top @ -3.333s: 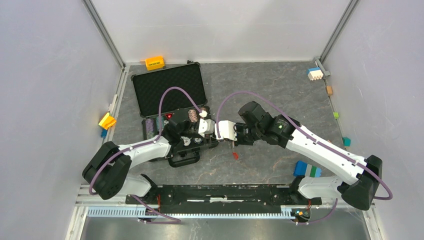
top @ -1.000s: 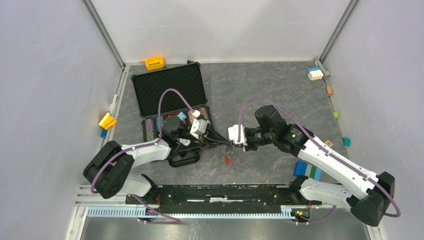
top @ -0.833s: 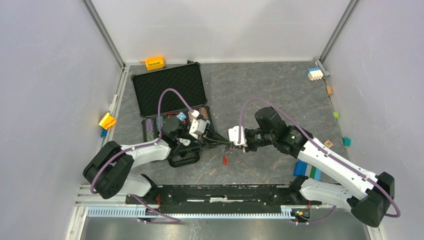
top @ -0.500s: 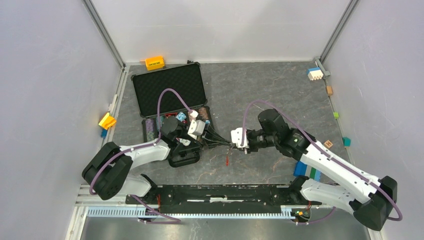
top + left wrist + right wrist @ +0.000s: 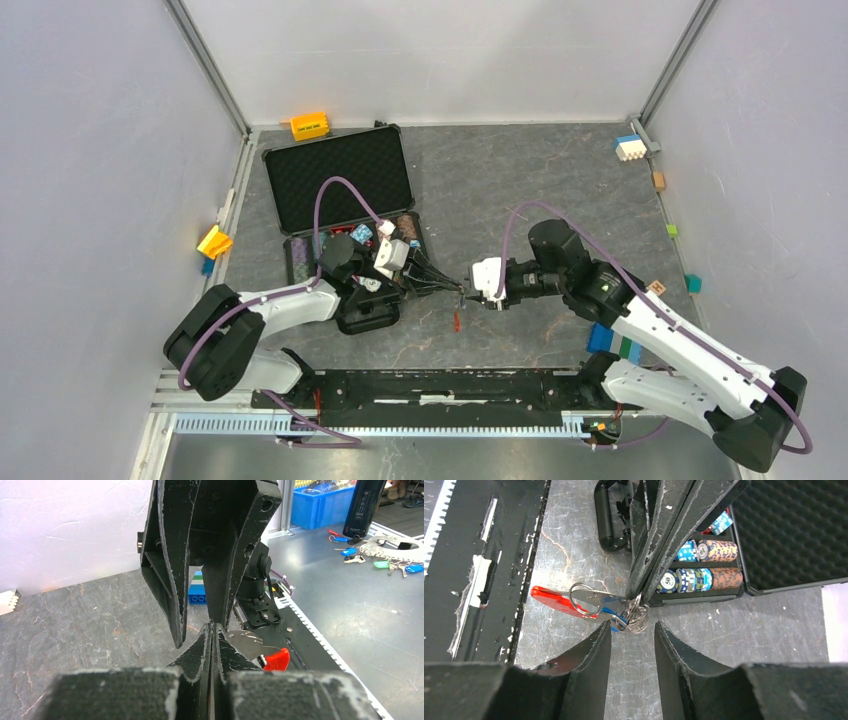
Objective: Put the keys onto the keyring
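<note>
The main risk is a drop: the left gripper (image 5: 636,597) is clenched on the keyring (image 5: 637,618) with only its very tips, and the right gripper (image 5: 632,630) has its jaws released, one finger on each side of the ring and, as far as the wrist view shows, touching nothing; if the right gripper closes off-centre or nudges the coils, the ring could probably twist out of that thin pinch and fall to the table (image 5: 574,545); the hanging weight of the red strip (image 5: 553,600) and key (image 5: 610,616) would likely swing and make a clean regrasp harder; a push toward the left could also drive the bundle against the case (image 5: 774,540) of chips (image 5: 694,577) close behind. The keyring is held in the air between the two arms, over bare table just right of the case; it looks like a small cluster of silvery wire loops bunched at the left fingertips, with a flat silver blade and a bit of blue plastic head beside them and the strip trailing off through a larger loop; whether the key is actually threaded on I cannot tell.
</note>
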